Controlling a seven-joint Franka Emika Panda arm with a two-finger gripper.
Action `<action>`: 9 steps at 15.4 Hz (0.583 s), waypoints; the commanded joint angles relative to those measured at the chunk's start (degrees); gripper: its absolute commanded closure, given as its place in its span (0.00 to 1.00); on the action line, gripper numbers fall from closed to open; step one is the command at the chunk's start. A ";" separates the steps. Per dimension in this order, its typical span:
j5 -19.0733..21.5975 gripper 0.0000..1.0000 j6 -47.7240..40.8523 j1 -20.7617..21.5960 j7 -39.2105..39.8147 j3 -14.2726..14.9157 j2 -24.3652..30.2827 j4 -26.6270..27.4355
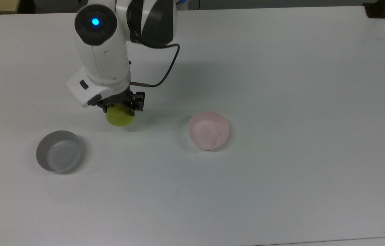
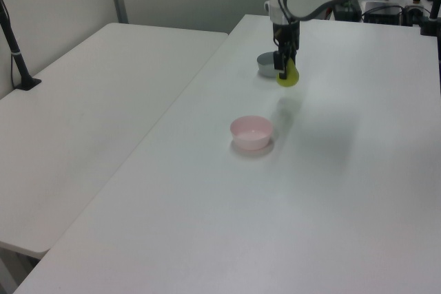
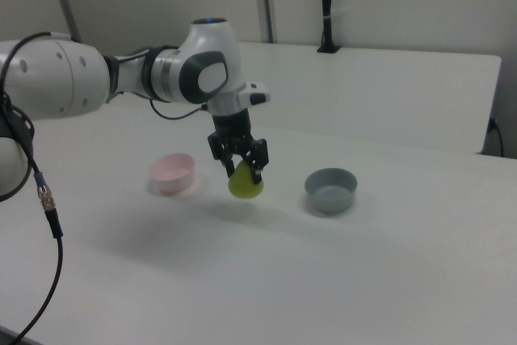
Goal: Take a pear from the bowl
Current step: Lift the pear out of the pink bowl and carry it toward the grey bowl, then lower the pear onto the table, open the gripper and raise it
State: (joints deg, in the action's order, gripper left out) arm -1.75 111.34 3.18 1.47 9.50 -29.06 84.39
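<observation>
Between bowls, gripper (image 1: 121, 108) clamping pear (image 1: 120, 117).

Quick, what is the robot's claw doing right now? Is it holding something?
Gripper: shut on the pear, holding it in the air between the pink bowl and the grey bowl.

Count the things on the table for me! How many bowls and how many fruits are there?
Bowls: 2, the pink bowl and the grey bowl
Fruits: 1, the pear, held up off the table by the gripper
Total: 3
</observation>
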 commanded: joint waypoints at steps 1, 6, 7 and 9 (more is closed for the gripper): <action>-1.07 0.45 2.21 0.43 0.03 0.08 -1.78 0.43; -2.21 0.25 2.30 0.52 -0.06 0.08 -3.29 0.43; -2.21 0.03 2.30 0.52 0.11 0.08 -3.11 0.43; -2.12 0.00 1.78 0.43 0.03 0.08 -2.06 0.25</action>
State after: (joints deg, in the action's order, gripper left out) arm -3.10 112.69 3.30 1.46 9.46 -32.96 84.28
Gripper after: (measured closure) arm 0.225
